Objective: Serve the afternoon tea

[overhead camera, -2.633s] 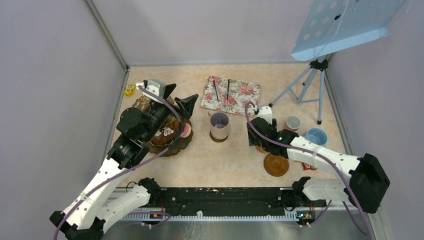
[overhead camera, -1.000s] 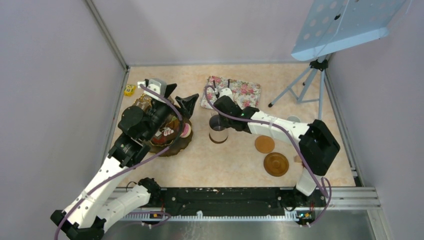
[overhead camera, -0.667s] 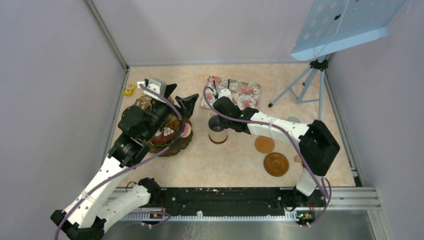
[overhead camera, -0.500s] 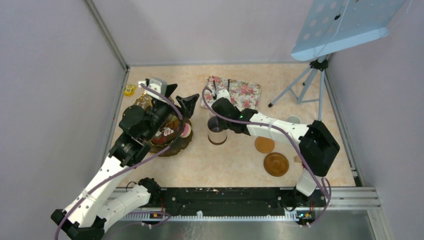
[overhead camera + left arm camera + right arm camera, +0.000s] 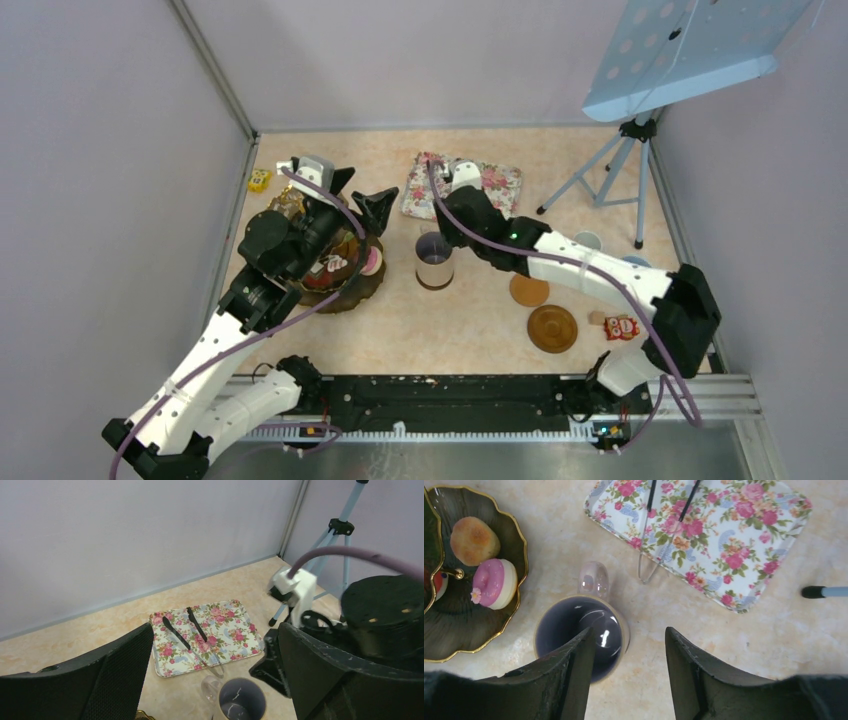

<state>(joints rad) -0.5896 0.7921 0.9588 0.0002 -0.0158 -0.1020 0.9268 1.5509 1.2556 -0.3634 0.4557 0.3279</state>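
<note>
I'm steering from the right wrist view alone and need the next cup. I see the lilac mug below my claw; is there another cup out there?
Observer: Yes. A small white cup stands well to the right of the lilac mug, near the feet of a tripod.
Operator: Is the left arm close to my mug?
Observer: It is off to the mug's left. The left claw hangs open above the cake stand.
Operator: Is anything lying nearer the bases?
Observer: A round orange coaster and a darker coaster lie flat, right of the mug on the near side.
</note>
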